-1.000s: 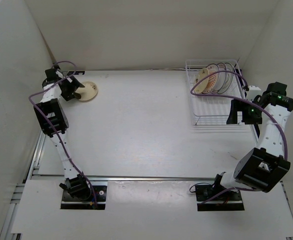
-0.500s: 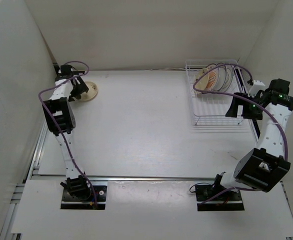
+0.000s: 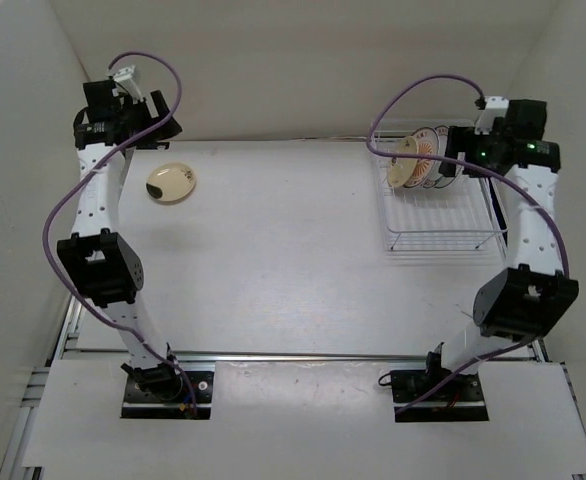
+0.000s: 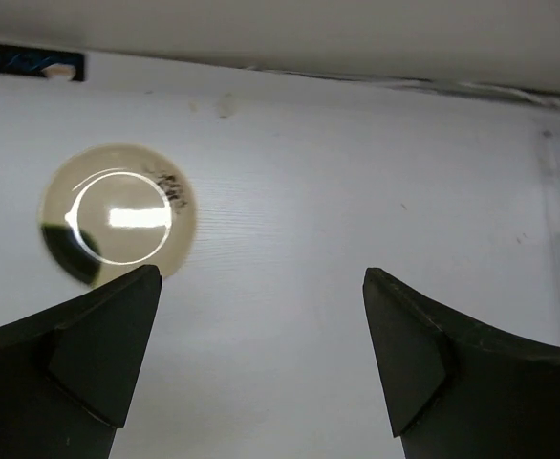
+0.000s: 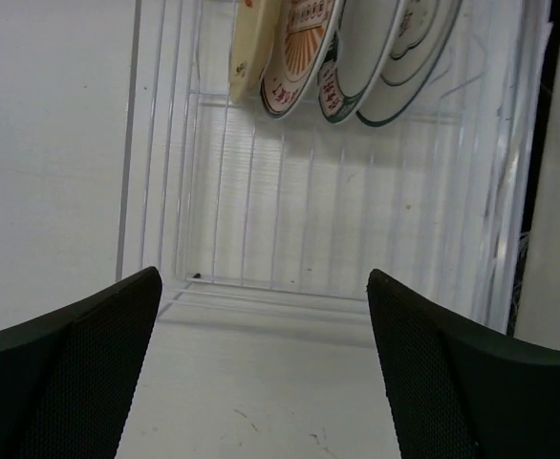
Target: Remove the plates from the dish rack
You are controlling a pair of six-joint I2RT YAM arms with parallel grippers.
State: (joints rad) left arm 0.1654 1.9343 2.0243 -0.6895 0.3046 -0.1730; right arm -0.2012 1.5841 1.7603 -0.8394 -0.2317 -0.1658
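The dish rack (image 3: 439, 205) is set at the far right of the table (image 3: 273, 260), long axis running near to far; the plates (image 3: 428, 160) are stood on edge at its far end, tops cut off in the right wrist view, where an orange rayed centre is shown clearly; a cream-tan plate (image 3: 171, 183) is laid flat far left; the left gripper (image 4: 261, 277) and right gripper (image 5: 264, 277) are held wide open, empty

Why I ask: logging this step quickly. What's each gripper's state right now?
Left gripper: open, holding nothing.
Right gripper: open, holding nothing.
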